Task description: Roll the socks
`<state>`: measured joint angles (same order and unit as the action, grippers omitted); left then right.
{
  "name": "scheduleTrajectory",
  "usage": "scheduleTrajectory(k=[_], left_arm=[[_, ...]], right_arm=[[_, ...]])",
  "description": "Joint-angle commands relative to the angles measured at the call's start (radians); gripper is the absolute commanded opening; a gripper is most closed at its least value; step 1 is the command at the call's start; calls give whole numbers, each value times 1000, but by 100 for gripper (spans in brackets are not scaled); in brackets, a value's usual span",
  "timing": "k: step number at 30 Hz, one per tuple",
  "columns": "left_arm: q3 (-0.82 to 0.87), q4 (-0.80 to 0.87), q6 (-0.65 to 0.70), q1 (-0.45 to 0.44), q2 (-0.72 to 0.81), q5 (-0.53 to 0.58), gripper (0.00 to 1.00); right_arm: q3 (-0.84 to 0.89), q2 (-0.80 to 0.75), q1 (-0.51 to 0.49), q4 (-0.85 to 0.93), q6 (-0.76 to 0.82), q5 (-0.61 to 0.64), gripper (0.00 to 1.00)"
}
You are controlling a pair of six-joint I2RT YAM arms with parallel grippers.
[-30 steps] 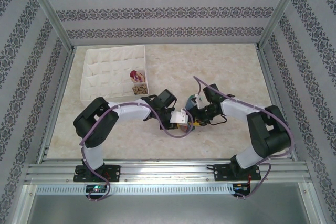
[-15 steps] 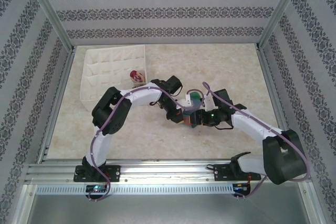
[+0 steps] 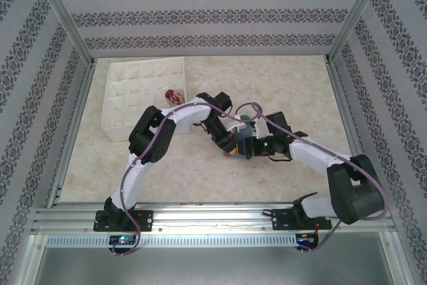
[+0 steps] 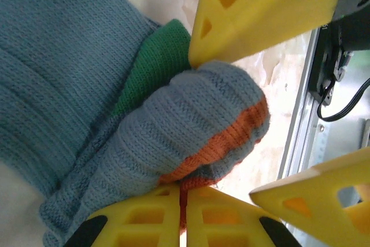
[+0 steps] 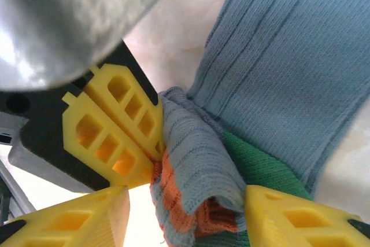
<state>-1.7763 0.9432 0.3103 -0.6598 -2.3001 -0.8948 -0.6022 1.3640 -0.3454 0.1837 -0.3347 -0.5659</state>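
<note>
Stays stretched across the beige marbled tabletop [image 3: 167,165] with the left arm [image 3: 181,114]. Pinches a bunched fold of the blue ribbed knit sock with green toe and orange stripes [image 4: 191,114] in the tightly closed left gripper [image 4: 184,192], mid-table. Straddles that fold with the right gripper [image 5: 186,196], fingers spread apart

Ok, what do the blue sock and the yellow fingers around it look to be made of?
Blue sock: soft knitted yarn, probably cotton or a blend; matte, with clear stitch rows and ribbing, green and orange parts in the same knit. Yellow fingers: rigid plastic, smooth with a faint sheen, with hollow lattice cut-outs; moulded or printed, I cannot tell.
</note>
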Motion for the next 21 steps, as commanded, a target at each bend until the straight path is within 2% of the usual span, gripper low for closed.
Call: scheduleTrajectory(k=[1, 7, 10, 13, 21], left_arm=[[-17, 55, -72, 8, -45, 5, 11], [34, 4, -18, 6, 15, 55, 22], [121, -90, 20, 6, 102, 114, 30], [241, -231, 68, 6, 211, 131, 32], [605, -705, 181, -1, 485, 203, 36]], right_arm=[[-22, 27, -14, -30, 14, 11, 47], [-51, 104, -7, 24, -48, 109, 15], [-47, 138, 14, 46, -105, 115, 5], [-38, 175, 36, 64, -142, 111, 0], [-43, 262, 85, 87, -200, 63, 0]])
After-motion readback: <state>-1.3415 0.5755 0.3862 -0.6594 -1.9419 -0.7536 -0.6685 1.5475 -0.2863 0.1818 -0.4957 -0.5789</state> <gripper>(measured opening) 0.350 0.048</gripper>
